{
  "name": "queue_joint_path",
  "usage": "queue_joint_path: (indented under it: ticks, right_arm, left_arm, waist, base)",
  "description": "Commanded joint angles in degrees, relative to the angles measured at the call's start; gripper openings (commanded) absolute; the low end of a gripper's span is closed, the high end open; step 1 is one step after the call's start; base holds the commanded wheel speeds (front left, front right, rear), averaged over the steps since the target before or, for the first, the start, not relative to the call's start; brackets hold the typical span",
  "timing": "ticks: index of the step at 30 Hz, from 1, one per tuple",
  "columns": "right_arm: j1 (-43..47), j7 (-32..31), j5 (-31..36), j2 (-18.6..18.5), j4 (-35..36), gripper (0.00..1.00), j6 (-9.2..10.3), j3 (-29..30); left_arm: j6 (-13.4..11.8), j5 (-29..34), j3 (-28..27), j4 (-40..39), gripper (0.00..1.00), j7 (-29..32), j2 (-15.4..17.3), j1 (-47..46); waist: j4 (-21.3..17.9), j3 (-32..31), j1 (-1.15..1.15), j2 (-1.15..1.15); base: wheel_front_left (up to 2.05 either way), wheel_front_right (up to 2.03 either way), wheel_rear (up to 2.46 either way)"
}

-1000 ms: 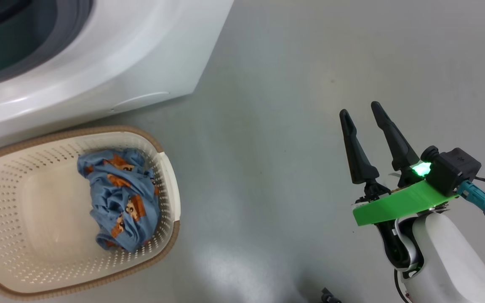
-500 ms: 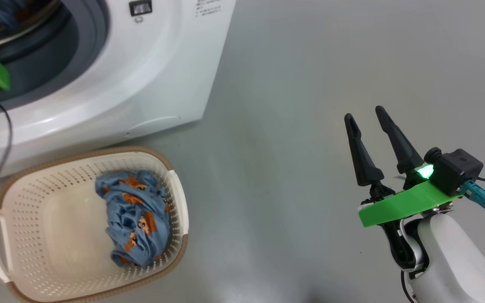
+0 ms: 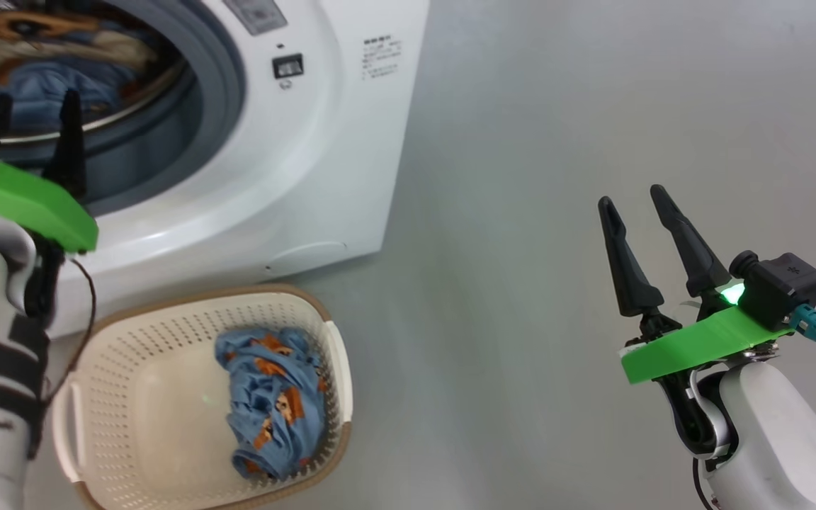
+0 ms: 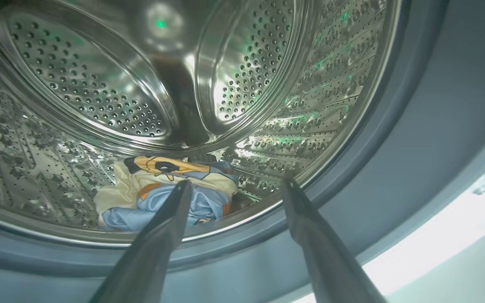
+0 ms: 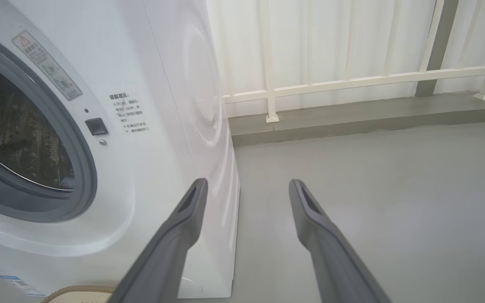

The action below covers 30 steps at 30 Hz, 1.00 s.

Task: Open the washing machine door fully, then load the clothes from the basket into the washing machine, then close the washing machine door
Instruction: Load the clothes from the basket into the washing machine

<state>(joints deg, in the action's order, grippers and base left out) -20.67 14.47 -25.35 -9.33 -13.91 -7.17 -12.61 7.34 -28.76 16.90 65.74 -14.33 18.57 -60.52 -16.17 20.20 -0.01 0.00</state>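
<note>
The white washing machine [image 3: 323, 142] stands at the upper left with its grey-gasketed mouth uncovered; its door is out of view. Inside the steel drum [image 4: 99, 84] lie clothes [image 4: 162, 193] in light blue, cream and orange. More light-blue clothes [image 3: 270, 400] with orange figures sit bunched at the right side of the cream basket [image 3: 132, 340] on the floor before the machine. My left gripper [image 3: 32, 113] is open and empty at the drum's mouth, fingers pointing in. Over the bare floor at the right, my right gripper [image 3: 635, 198] is open and empty too.
Grey floor [image 3: 521, 142] stretches right of the machine. In the right wrist view a white railing [image 5: 352, 80] on a raised kerb runs along the far wall behind the machine [image 5: 162, 105]. The basket's rim [image 5: 78, 290] peeps in at the bottom edge.
The head camera has tilted up, so machine and basket slid down and right in view. My left gripper and forearm have come into view at the drum's mouth. The right arm has risen and turned a little.
</note>
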Motion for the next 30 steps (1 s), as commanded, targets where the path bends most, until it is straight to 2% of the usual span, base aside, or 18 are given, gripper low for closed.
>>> queue_joint_path:
  ticks: [1,10,30]
  right_arm:
    - [1.0,0.5,-0.7,-0.9,0.9,1.00,-0.32,-0.5]
    - [2.6,0.5,-1.3,-2.5,0.5,1.00,-0.32,0.6]
    - [6.3,0.5,-1.8,-5.6,0.8,1.00,-0.32,2.1]
  left_arm:
    - [-0.6,-0.2,-1.9,-3.8,1.00,-0.6,2.3,2.4]
    - [-2.9,1.1,-5.2,-16.5,1.00,-0.7,0.9,14.2]
    - [-5.6,2.1,-9.7,-39.5,1.00,-0.7,-1.7,38.5]
  waist:
    - [2.5,-3.3,0.01,0.00]
    - [5.7,-7.7,0.01,0.00]
    - [10.6,-15.0,0.01,0.00]
  base:
    - [0.00,0.00,0.00]
    - [0.00,0.00,0.00]
    - [0.00,0.00,0.00]
